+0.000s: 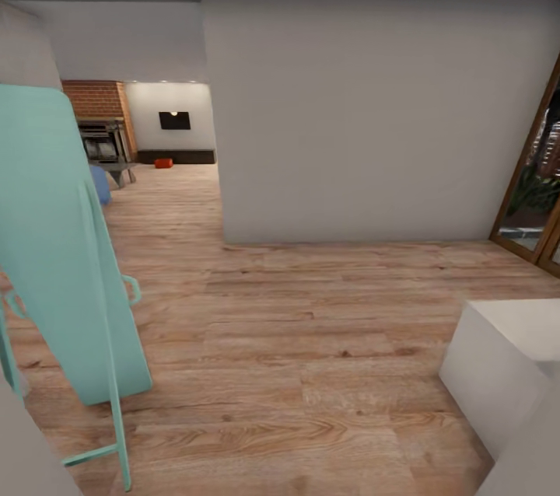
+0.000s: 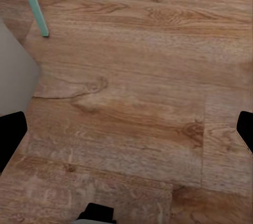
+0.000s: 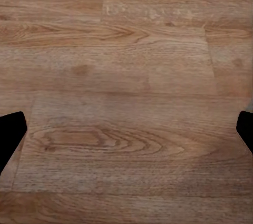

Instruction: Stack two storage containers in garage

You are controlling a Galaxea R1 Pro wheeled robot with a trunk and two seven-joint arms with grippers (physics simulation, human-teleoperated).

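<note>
Head view shows a storage container (image 1: 162, 162) far down the living room, so drive along the wood floor (image 1: 311, 340) past the turquoise stand (image 1: 70, 263), both tools (image 2: 126, 129) (image 3: 126, 129) spread apart, empty.

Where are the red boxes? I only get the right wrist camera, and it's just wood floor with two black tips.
Observer: The head view shows one small red-orange rectangular bin far ahead on the light wood-plank floor, near the wall with the dark flat TV.
Operator: Is anything in my way?
Observer: A tall teal folding frame stands close on your left.
Operator: And the other side?
Observer: A white block sits near on your right, with a wood-framed glass door beyond it.
</note>
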